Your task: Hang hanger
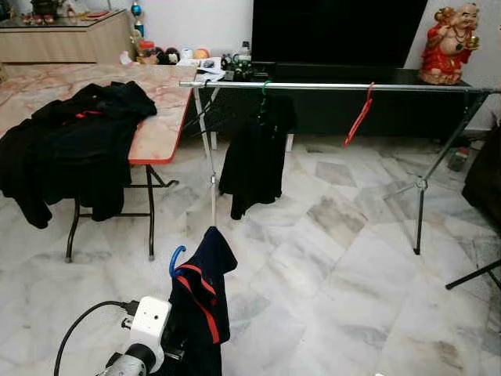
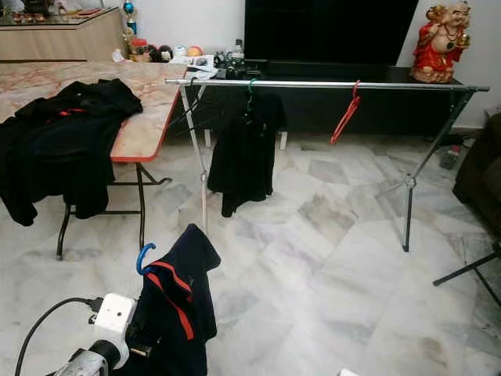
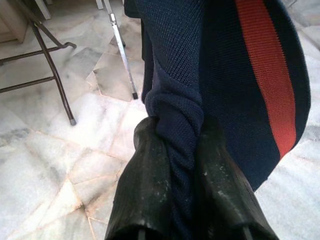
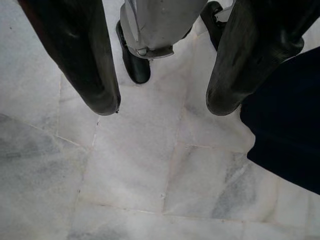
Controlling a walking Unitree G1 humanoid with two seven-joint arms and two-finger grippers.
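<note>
A navy garment with a red stripe (image 1: 205, 290) hangs on a blue hanger (image 1: 176, 259) low in front of me. My left gripper (image 3: 175, 131) is shut on a bunched fold of that navy fabric. My left wrist with its white camera block (image 1: 149, 323) sits just left of the garment. Ahead stands a silver clothes rail (image 1: 337, 87). On it hang a black shirt on a green hanger (image 1: 254, 157) and an empty red hanger (image 1: 358, 117). My right gripper (image 4: 162, 105) is open, pointing down at the marble floor beside the navy cloth (image 4: 285, 120).
A folding table (image 1: 160, 117) at the left carries black clothes (image 1: 78, 141). The rail's tripod legs (image 1: 420, 188) spread over the floor at the right. A dark TV cabinet and a red statue (image 1: 450, 43) stand behind it. Dark furniture (image 1: 485, 176) borders the right edge.
</note>
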